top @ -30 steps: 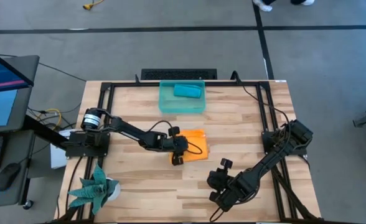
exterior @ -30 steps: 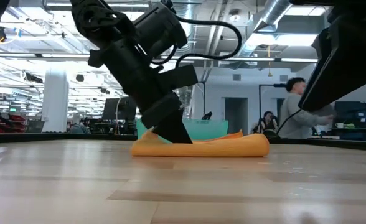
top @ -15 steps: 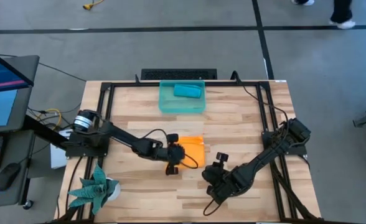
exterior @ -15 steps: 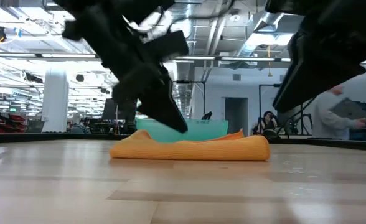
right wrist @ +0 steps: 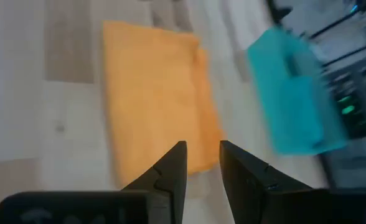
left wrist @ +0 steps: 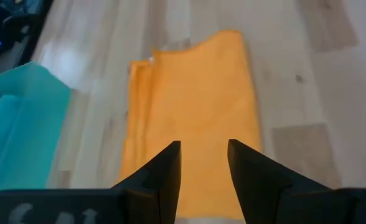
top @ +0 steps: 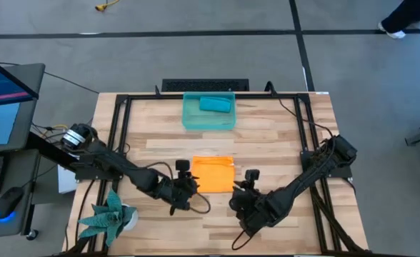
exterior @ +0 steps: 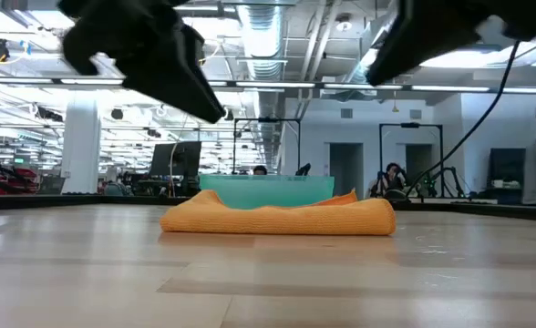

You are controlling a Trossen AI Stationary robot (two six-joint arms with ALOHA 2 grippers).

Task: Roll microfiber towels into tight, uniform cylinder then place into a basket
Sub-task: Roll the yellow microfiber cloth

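Orange towel (top: 213, 174) untouched; left tool (top: 186, 190), right tool (top: 240, 197) part-open, empty

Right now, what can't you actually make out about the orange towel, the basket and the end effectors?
- Basket contents: in the low view the orange towel hides its lower part.
- Teal towel: too small in the high view to tell how tightly it is rolled.
- Orange towel's layers: the far side is unseen in the low view.
- Left end effector and right end effector: both cut off at the low view's top edge.

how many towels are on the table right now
2: the orange towel lies folded flat mid-table between both arms; the teal towel sits rolled inside the basket at the far edge.
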